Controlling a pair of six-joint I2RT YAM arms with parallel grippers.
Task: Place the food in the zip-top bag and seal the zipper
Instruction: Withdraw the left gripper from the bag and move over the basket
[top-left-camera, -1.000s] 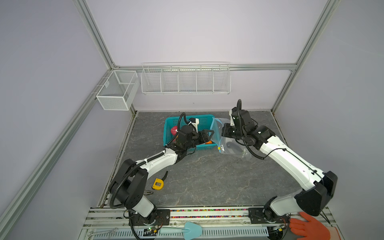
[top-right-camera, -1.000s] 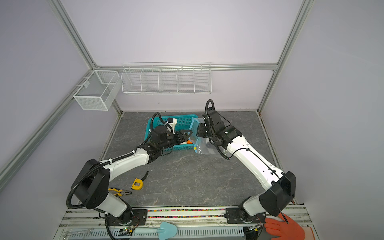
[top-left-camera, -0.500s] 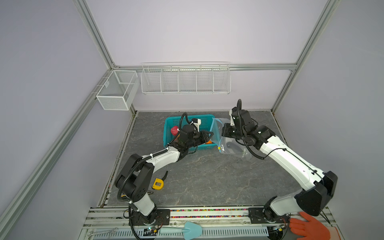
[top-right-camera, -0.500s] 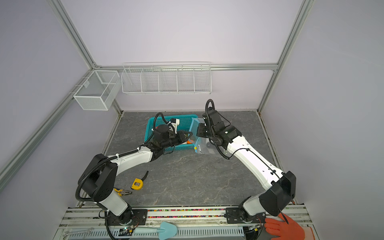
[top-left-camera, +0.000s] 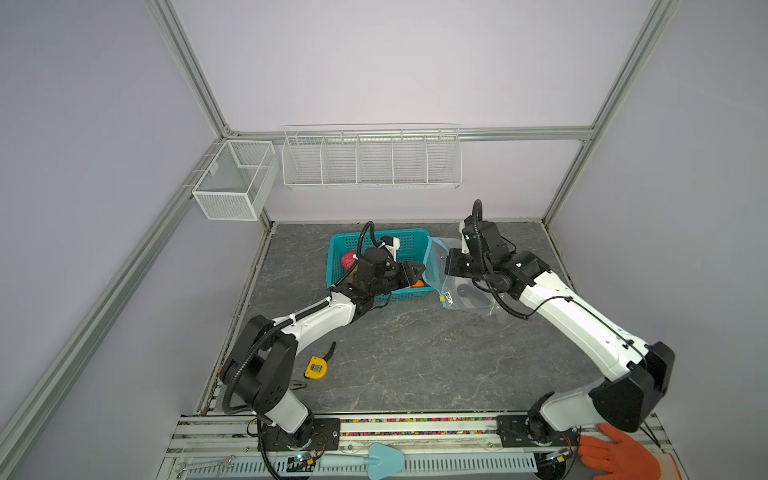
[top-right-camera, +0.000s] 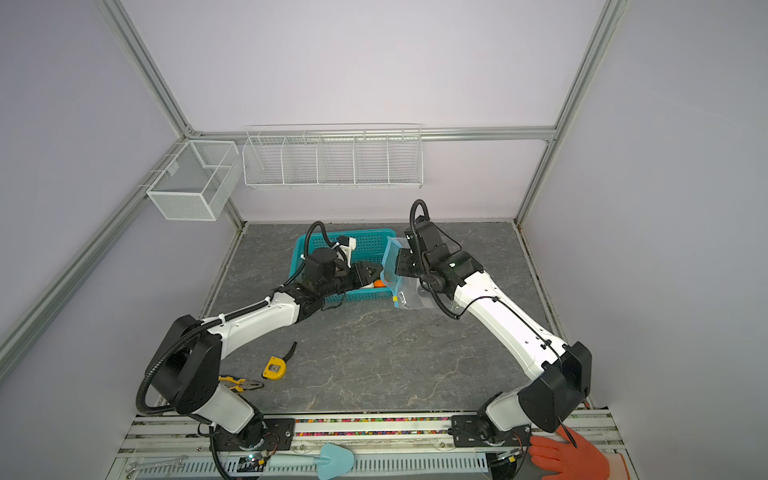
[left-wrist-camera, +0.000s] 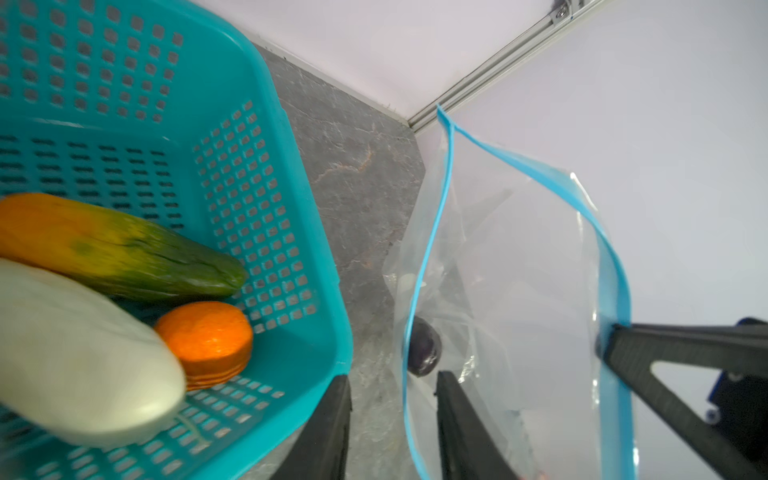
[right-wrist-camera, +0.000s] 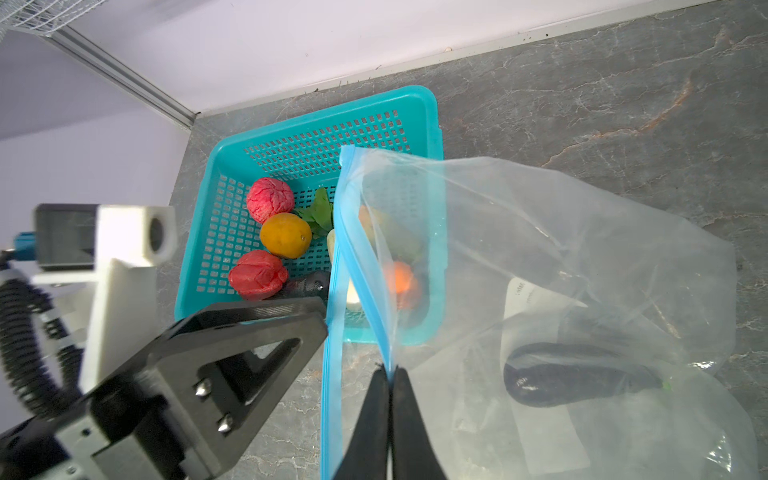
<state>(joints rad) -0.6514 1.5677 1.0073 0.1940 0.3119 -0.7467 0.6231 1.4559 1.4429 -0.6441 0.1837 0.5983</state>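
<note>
Clear crinkly plastic zip-top bag (right-wrist-camera: 582, 232) (glossy), perforated teal plastic basket (right-wrist-camera: 291, 153) — smooth, matt stone-look table (right-wrist-camera: 582, 83)

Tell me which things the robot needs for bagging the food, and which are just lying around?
Needed: zip-top bag, zipper, toy food in the teal basket, dark piece already bagged.
Lying around: yellow tape measure, pliers, blue scoop, wrench, orange glove, wire racks.

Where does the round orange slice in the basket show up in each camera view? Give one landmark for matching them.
In a top view: orange slice in the basket corner nearest the bag.
In a top view: same corner.
Left wrist: sharp, in a basket corner beside the white piece, slice at.
Right wrist: blurred, seen through the clear bag.
Shared landmark: the teal basket.
</note>
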